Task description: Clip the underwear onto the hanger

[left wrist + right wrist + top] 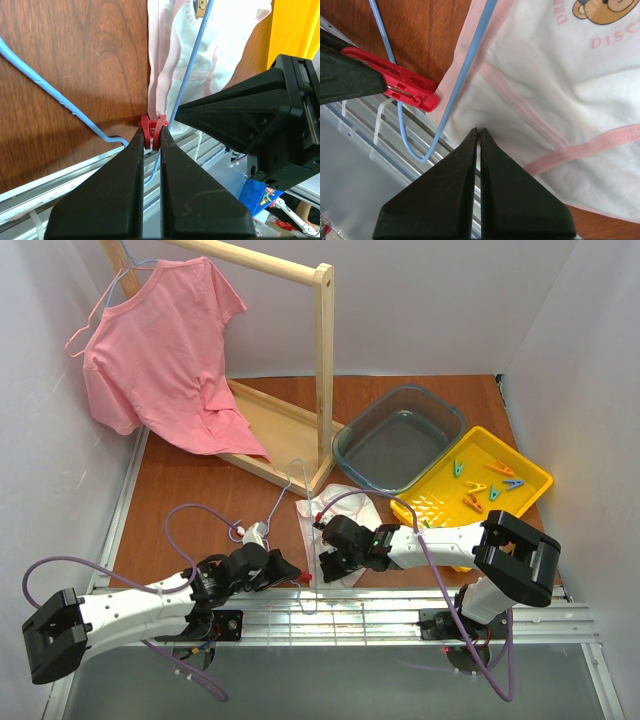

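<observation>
Left wrist view has the left jaws clamped on a red peg (152, 131) at the pink edge of the underwear (225, 55), with the hanger (191, 60) wire lying across it on the bench (75, 60) and the right jaws closed together over the fabric.

Pink-trimmed underwear (560, 95) beside red clothespin (402, 84)

White-walled booth around a brown wooden counter, as my overhead feed shows it.

I see plain white walls (430, 300) closing in the back, left and right. The counter (190, 490) is reddish-brown wood grain, edged on its left and near sides by a pale metal frame (380, 612). A light wooden rail stand (324, 370) sits toward the back left, its flat base angled across the corner. Lighting is soft and even, with faint shadows. A dull grey surface (330, 685) lies below the near edge.
</observation>
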Motion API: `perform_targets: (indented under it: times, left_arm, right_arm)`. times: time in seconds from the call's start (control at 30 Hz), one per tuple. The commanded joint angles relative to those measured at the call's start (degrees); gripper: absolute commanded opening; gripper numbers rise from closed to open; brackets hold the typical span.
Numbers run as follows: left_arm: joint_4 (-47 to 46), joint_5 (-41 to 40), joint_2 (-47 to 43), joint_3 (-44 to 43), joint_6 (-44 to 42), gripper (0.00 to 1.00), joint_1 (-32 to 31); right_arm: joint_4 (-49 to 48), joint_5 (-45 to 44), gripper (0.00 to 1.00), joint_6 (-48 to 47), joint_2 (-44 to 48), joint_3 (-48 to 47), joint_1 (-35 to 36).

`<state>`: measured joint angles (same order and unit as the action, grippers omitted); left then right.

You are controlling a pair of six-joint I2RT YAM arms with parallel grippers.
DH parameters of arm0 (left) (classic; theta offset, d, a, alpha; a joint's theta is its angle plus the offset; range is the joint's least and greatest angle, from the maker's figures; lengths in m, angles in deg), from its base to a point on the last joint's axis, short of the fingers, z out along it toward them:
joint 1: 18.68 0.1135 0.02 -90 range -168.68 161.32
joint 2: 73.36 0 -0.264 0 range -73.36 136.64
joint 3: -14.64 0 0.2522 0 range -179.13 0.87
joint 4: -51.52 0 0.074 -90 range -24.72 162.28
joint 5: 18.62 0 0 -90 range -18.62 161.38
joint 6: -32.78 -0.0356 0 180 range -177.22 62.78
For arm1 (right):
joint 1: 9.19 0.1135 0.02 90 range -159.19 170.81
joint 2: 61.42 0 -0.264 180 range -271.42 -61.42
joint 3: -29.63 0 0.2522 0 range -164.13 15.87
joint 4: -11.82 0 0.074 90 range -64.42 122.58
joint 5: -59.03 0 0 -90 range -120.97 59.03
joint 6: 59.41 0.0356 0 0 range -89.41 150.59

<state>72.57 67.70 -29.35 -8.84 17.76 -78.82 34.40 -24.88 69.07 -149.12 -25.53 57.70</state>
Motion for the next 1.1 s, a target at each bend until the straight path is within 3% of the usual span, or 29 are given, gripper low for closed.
perform_targets:
  times: [0.0,0.37,1.07]
  left_arm:
    - [-0.51,-1.33,-0.33,0.93,1.31,0.00,-0.42]
    - [-11.15,0.08,0.29,4.00,1.40,0.00,-1.30]
    - [-16.25,1.22,5.64,3.30,0.17,0.00,-2.17]
  right_arm:
    - [-0.65,-0.55,0.01,0.19,0.43,-1.22,0.43]
    - [-0.03,-0.20,0.01,-0.42,-0.45,-1.75,0.78]
    - [0.41,0.68,0.01,-1.30,-2.65,-2.98,0.96]
